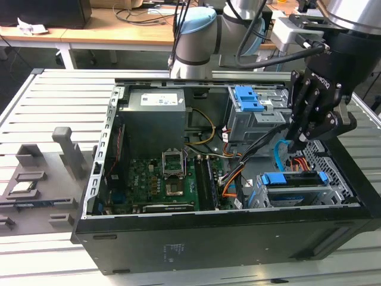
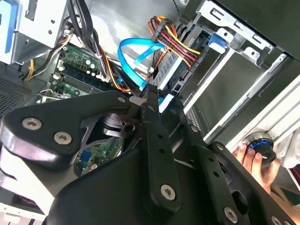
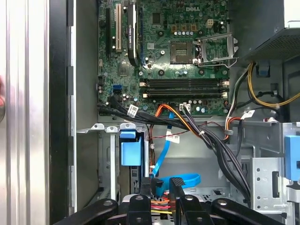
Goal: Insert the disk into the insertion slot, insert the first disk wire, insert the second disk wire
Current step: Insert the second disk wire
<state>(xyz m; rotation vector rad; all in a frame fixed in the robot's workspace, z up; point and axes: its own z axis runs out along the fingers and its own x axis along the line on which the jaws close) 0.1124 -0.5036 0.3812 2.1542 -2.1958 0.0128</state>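
Pincer (image 1: 299,142) hovers by curved, flat light-blue second disk wire (image 3: 190,179); clamped or apart, cannot tell.

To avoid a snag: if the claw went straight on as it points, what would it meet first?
Probably the light-blue cable, whose loop lies just beyond the claw; depth is unclear, so the red and orange wires beside it might come first.
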